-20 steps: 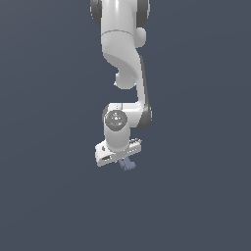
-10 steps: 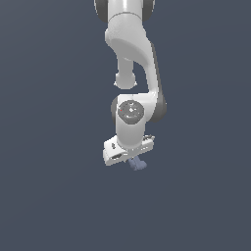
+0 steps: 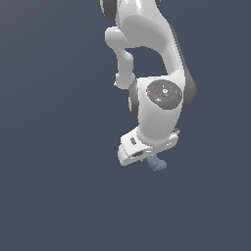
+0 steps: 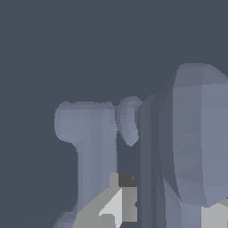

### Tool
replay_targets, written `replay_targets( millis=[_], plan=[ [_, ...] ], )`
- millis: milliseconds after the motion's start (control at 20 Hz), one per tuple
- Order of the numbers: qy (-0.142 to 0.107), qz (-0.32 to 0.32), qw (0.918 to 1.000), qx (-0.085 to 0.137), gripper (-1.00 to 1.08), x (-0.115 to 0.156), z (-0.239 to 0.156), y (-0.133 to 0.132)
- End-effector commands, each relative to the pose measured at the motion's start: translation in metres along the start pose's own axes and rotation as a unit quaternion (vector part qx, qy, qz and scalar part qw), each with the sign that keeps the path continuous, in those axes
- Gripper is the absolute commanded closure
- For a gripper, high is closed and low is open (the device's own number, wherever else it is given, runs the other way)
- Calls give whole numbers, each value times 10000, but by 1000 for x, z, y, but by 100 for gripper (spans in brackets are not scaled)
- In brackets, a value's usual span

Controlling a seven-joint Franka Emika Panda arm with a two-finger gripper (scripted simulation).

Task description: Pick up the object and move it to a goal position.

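The object (image 3: 158,165) is a small pale blue-grey ridged piece that pokes out just under my white hand in the exterior view. My gripper (image 3: 154,161) is shut on it, and the fingers are mostly hidden behind the hand. In the wrist view the object (image 4: 191,133) fills much of the picture, with a rounded lobe and a T-shaped stub (image 4: 91,129). A grey and white fingertip (image 4: 118,207) presses against it at the gripper (image 4: 162,209).
Only flat dark blue-grey ground (image 3: 49,196) lies around and below. My own white arm links (image 3: 147,34) rise above the hand in the exterior view. No other object or goal marker shows.
The hand has moved toward the exterior view's right with the object still in it, and the wrist now looks larger in that view.
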State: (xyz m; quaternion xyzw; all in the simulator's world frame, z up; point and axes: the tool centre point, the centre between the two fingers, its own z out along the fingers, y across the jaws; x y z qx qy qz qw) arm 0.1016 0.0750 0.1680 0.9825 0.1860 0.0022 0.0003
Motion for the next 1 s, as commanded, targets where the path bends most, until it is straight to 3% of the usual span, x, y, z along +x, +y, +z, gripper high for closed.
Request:
replay_targets(
  millis=[0,350,950],
  plan=[
    [-8,4,10000,3,108,11,-18,-11],
    [-15,5,10000,5,108,33,-50,-29],
    [-21,6,10000,8,108,46,-66,-37]
  ],
)
